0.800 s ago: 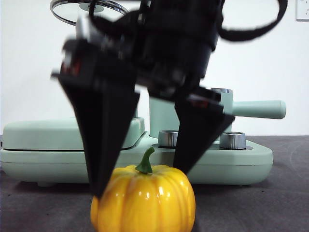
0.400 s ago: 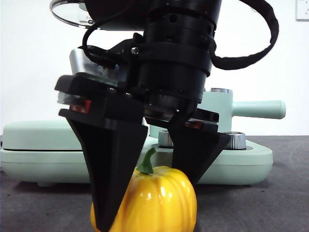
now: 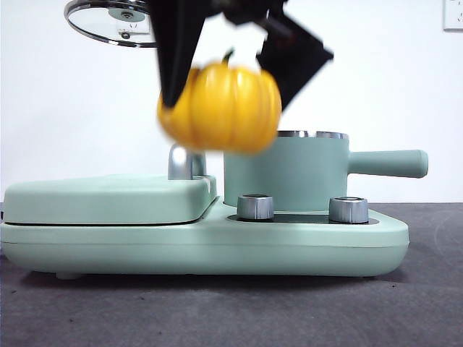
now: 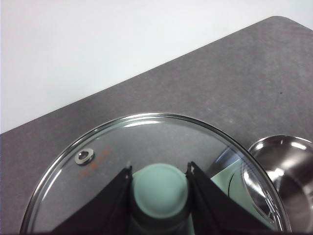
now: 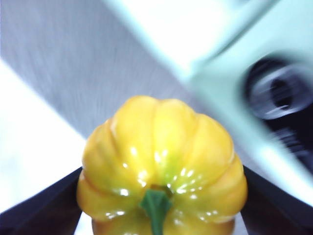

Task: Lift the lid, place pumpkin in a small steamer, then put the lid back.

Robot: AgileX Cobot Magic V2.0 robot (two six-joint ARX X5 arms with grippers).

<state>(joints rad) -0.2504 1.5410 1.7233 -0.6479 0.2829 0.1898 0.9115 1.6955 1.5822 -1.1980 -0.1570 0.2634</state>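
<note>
1. Nearest the front camera, the dark grey bench (image 3: 405,311) lies in front of the mint-green cooker base (image 3: 217,246).
2. Above that, the right gripper (image 3: 221,79) comes down from the top edge and pinches the pumpkin (image 3: 221,107) between its two black jaws, one on each side; the pumpkin hangs in the air, blurred, well clear of the bench. The right wrist view shows the same pumpkin (image 5: 161,166) with its green stem (image 5: 156,208) toward the camera and a jaw pressed against each flank.
3. On the base, two steel knobs (image 3: 255,207) stand at the front, just before the small steamer (image 3: 289,173), which is uncovered, its steel rim showing and its long handle (image 3: 387,163) pointing sideways.
4. Beside the steamer lies the flat griddle cover (image 3: 108,199) with its chrome handle (image 3: 181,163).
5. Farther back and high up, the left gripper (image 4: 159,188) holds the lid (image 4: 146,161) aloft, its jaws clamped on the mint-green knob (image 4: 160,188); the front view shows the lid (image 3: 108,22) at the top edge, off to the side of the steamer.
</note>
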